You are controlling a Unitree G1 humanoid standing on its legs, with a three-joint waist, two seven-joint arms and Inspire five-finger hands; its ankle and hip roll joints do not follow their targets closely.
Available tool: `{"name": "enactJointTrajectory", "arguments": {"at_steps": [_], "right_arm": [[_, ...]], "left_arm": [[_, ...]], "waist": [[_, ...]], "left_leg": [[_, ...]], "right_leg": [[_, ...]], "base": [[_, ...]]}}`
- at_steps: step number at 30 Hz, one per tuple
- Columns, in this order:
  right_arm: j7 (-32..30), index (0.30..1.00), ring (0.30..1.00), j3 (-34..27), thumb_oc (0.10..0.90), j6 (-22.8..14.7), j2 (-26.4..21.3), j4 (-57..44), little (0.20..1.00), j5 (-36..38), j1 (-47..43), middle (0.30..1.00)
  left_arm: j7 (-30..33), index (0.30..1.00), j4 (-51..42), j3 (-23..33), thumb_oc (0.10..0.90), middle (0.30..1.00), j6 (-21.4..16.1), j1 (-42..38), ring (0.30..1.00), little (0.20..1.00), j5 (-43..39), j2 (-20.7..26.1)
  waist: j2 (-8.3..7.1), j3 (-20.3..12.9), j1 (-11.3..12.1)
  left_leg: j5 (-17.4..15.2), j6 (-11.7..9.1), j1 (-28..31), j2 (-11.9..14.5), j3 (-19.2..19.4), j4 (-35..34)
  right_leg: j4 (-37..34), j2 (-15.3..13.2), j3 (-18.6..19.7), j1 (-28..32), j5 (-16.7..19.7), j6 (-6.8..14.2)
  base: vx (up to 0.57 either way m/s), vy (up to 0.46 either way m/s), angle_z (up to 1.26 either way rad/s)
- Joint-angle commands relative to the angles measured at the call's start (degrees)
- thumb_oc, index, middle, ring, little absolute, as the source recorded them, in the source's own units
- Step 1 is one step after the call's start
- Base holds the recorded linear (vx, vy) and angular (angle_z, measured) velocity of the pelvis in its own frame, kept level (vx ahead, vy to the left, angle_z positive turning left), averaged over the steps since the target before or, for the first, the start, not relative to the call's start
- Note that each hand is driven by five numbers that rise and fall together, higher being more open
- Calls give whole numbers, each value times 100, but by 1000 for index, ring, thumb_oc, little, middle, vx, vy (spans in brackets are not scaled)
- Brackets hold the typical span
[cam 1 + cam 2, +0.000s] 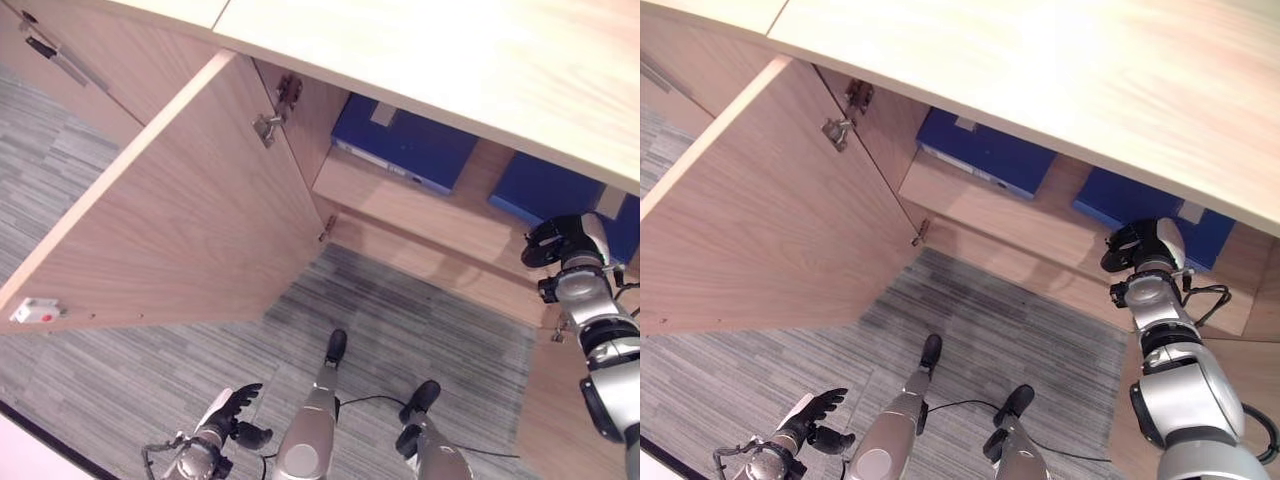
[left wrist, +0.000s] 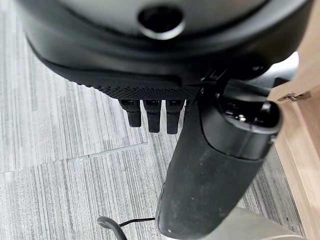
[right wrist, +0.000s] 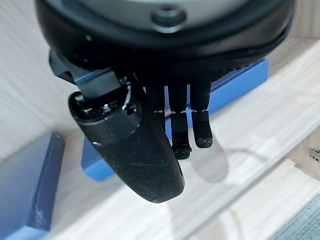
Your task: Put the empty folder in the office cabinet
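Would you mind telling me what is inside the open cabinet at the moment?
Two blue folders lie flat on the cabinet shelf: one to the left, another by the right robot hand. The desktop hides the space above them.

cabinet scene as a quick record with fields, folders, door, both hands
cabinet door: open, swung to the robot's left
shelf: holds two blue folders lying flat
left folder: on the shelf, nearer the hinges
right folder: on the shelf, by the right hand
right hand: closed, above the shelf, holding nothing
left hand: open, low over the carpet, holding nothing
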Motion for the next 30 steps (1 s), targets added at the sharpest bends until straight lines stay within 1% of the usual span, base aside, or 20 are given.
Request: {"name": "enactJointTrajectory", "arguments": {"at_steps": [1, 8, 13, 14, 19, 20, 21, 22, 23, 24, 25, 27, 28, 29, 30], "right_arm": [[-172, 300, 300, 340, 400, -171, -736, -117, 300, -235, -515, 300], [-188, 300, 300, 363, 400, -137, -725, 67, 300, -235, -601, 300], [-197, 300, 300, 385, 400, -106, -831, 235, 300, -244, -714, 300], [-214, 300, 300, 387, 400, -89, -921, 313, 300, -229, -774, 300], [-200, 300, 300, 365, 400, -65, -1121, 510, 300, -195, -857, 300], [-186, 300, 300, 370, 400, -53, -1251, 588, 300, -169, -916, 300], [-179, 300, 300, 368, 400, -54, -1316, 619, 300, -153, -946, 300], [-181, 300, 300, 362, 400, -54, -1319, 622, 300, -151, -948, 300], [-173, 300, 300, 407, 400, -46, -1463, 670, 300, -152, -1042, 300], [-170, 300, 300, 417, 400, -48, -1465, 677, 300, -150, -1052, 300], [-173, 300, 300, 488, 400, -38, -1622, 765, 300, -183, -1155, 300], [-165, 300, 300, 519, 400, -35, -1694, 804, 300, -189, -1215, 300], [-164, 300, 300, 523, 400, -33, -1868, 871, 300, -157, -1290, 300], [-161, 300, 300, 528, 400, -34, -1871, 874, 300, -155, -1295, 300], [-170, 300, 300, 550, 400, -27, -2014, 917, 300, -143, -1395, 300]], "left_arm": [[175, 900, -53, -173, 800, 900, -90, 4, 900, 900, -161, 66], [234, 900, -167, -232, 800, 900, -86, -113, 900, 900, -279, 51], [247, 900, -329, -297, 800, 900, -99, -154, 900, 900, -330, 96], [235, 900, -421, -318, 800, 900, -108, -168, 900, 900, -382, 138], [198, 900, -585, -341, 800, 900, -125, -187, 900, 900, -476, 208], [164, 900, -708, -342, 800, 900, -136, -158, 900, 900, -523, 273], [144, 900, -757, -343, 800, 900, -139, -149, 900, 900, -553, 297], [145, 900, -763, -344, 800, 900, -141, -152, 900, 900, -551, 301], [115, 900, -836, -350, 800, 900, -153, -140, 900, 900, -610, 360], [114, 900, -840, -348, 800, 900, -151, -138, 900, 900, -613, 358], [80, 900, -977, -344, 800, 900, -162, -120, 900, 900, -691, 405], [67, 900, -1023, -339, 800, 900, -172, -114, 900, 900, -713, 430], [17, 900, -1155, -340, 800, 900, -188, -81, 900, 900, -806, 471], [15, 900, -1158, -340, 800, 900, -186, -82, 900, 900, -809, 471], [-22, 900, -1250, -343, 800, 900, -208, -51, 900, 900, -882, 513]], "waist": [[-170, -24, 67], [-105, 66, 101], [-32, 154, 127], [3, 192, 147], [68, 246, 178], [88, 245, 179], [101, 241, 191], [117, 273, 204], [140, 266, 211], [140, 265, 213], [183, 282, 233], [199, 288, 240], [242, 293, 262], [242, 286, 263], [284, 298, 282]], "left_leg": [[-674, -227, 286, 259, -25, -51], [-670, -212, 198, 214, -73, -51], [-660, -206, 105, 176, -86, -51], [-652, -210, 49, 161, -101, -51], [-637, -210, -57, 144, -106, -51], [-780, -236, -46, 155, -131, -51], [-780, -235, -77, 153, -132, -51], [-635, -209, -137, 133, -118, -51], [-779, -237, -153, 143, -129, -51], [-788, -240, -151, 145, -124, -51], [-782, -233, -236, 129, -129, -51], [-787, -225, -271, 120, -136, -51], [-786, -218, -351, 106, -151, -51], [-785, -218, -360, 105, -150, -51], [-787, -208, -438, 74, -180, -51]], "right_leg": [[993, -380, 207, -529, -586, 326], [1102, -430, 196, -658, -600, 332], [1176, -455, 189, -792, -601, 340], [1192, -466, 178, -842, -600, 346], [1231, -484, 163, -976, -602, 357], [1293, -484, 230, -1018, -762, 430], [1308, -495, 237, -1063, -763, 433], [1284, -517, 169, -1110, -603, 364], [1335, -523, 259, -1167, -759, 445], [1353, -525, 266, -1176, -775, 445], [1437, -553, 287, -1333, -790, 453], [1471, -562, 304, -1405, -797, 455], [1528, -589, 314, -1533, -801, 473], [1534, -592, 316, -1546, -803, 473], [1586, -605, 351, -1676, -819, 475]], "base": [[19, 10, 6], [4, 1, 1], [0, 0, 0], [0, 0, 0], [36, -19, 5], [120, -58, 3], [30, -20, 2], [35, -14, 6], [31, -14, 6], [135, -49, 7], [36, -4, 3], [38, -10, 1], [0, 0, 0], [48, -18, 2], [33, 2, 0]]}}
